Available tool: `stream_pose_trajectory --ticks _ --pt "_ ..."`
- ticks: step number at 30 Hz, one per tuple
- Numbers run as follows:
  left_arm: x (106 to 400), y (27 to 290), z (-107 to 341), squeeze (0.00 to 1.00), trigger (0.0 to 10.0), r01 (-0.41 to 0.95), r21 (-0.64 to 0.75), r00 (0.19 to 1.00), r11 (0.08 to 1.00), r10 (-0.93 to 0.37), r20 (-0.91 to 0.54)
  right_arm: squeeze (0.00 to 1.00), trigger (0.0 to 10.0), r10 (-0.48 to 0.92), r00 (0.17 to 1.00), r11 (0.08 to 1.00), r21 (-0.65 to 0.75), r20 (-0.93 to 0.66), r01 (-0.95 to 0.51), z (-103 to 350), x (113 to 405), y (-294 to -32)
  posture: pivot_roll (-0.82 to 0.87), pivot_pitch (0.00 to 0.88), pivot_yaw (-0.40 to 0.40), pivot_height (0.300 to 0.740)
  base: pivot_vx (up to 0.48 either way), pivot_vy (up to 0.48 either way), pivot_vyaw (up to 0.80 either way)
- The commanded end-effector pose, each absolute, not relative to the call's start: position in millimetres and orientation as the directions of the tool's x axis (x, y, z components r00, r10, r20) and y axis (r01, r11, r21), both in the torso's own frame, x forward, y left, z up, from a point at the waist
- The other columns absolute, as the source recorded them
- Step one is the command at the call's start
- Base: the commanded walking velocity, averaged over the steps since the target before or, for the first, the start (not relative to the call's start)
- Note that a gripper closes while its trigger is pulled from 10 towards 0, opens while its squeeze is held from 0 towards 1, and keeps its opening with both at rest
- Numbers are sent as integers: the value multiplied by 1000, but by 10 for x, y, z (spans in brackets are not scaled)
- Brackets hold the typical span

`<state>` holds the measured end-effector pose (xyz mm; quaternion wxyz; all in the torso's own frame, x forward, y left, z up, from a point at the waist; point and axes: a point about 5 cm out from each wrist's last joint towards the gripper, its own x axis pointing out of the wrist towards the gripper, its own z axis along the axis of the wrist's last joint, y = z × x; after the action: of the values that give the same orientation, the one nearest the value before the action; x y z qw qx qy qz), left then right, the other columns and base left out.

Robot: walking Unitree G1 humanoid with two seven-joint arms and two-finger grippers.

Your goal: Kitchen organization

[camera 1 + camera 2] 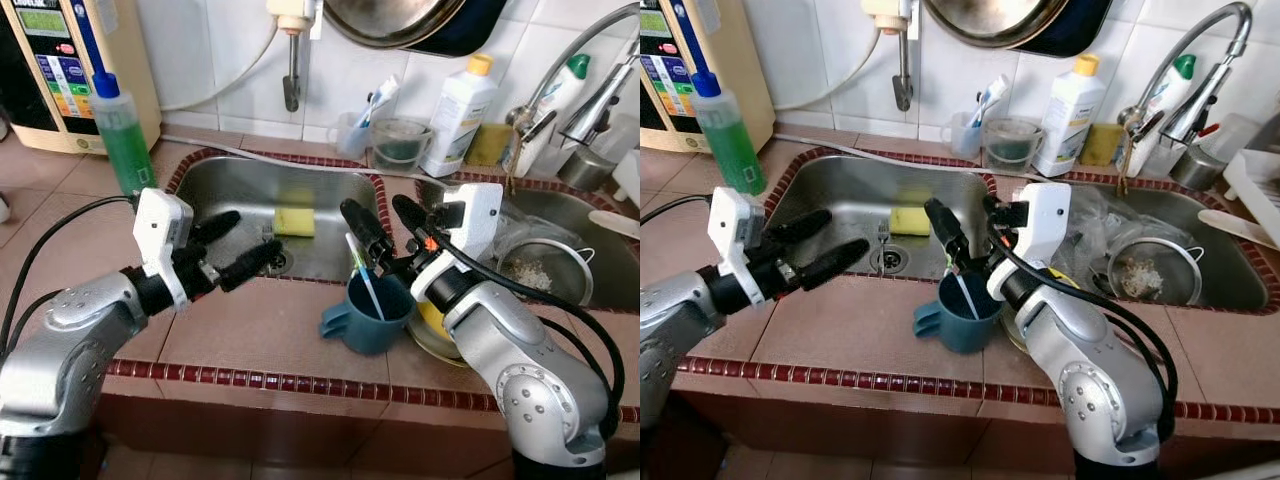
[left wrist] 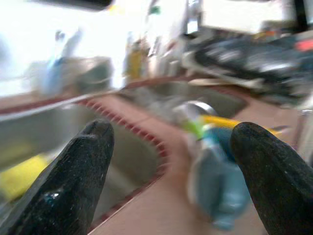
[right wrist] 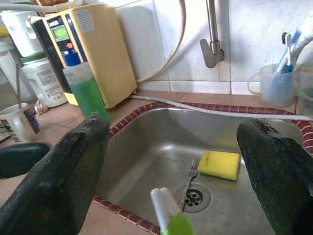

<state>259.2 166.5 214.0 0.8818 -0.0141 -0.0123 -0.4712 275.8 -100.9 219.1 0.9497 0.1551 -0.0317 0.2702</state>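
A blue mug (image 1: 366,318) stands on the tiled counter in front of the left sink basin (image 1: 230,190), with a white and green toothbrush (image 1: 363,277) sticking out of it. My right gripper (image 1: 374,207) is open just above and behind the mug, its fingers either side of the toothbrush (image 3: 168,215) top. My left gripper (image 1: 253,235) is open over the basin's front edge, to the left of the mug (image 2: 220,191). A yellow sponge (image 1: 294,222) and a fork (image 1: 883,237) lie in the basin by the drain.
A green soap bottle (image 1: 120,130) and a water appliance (image 1: 60,60) stand at the back left. A cup with toothbrushes (image 1: 358,128), a white bottle (image 1: 457,115) and the faucet (image 1: 590,85) line the back. A strainer (image 1: 540,270) sits in the right basin.
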Motion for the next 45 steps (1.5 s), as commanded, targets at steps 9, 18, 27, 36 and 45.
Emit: stream_pose_trajectory --ticks 9,18,27,36,45 --pt "2454 1549 2165 0 10000 890 -33 455 455 -890 -1 0 10000 484 867 823 274 118 -498 2168 2918 -909 -72 16 -110 740 0 0 0" --pt "2438 1539 2160 0 10000 891 -40 453 453 -891 -4 0 10000 520 852 810 281 62 -515 2003 2926 -786 -65 8 -117 740 0 0 0" --pt "2433 1530 2158 0 10000 890 -47 454 454 -891 1 0 10000 507 862 828 287 -18 -481 1852 2935 -780 -66 4 -121 740 0 0 0" --pt "2359 1512 2103 0 10000 908 -63 413 414 -910 -28 0 9961 452 888 862 298 -84 -411 1727 2953 -851 -67 12 -126 740 0 0 0" --pt "2328 1496 2109 0 10000 917 -73 393 393 -919 -20 0 1569 399 909 883 315 -118 -347 1666 2987 -899 -67 14 -129 740 0 0 0"
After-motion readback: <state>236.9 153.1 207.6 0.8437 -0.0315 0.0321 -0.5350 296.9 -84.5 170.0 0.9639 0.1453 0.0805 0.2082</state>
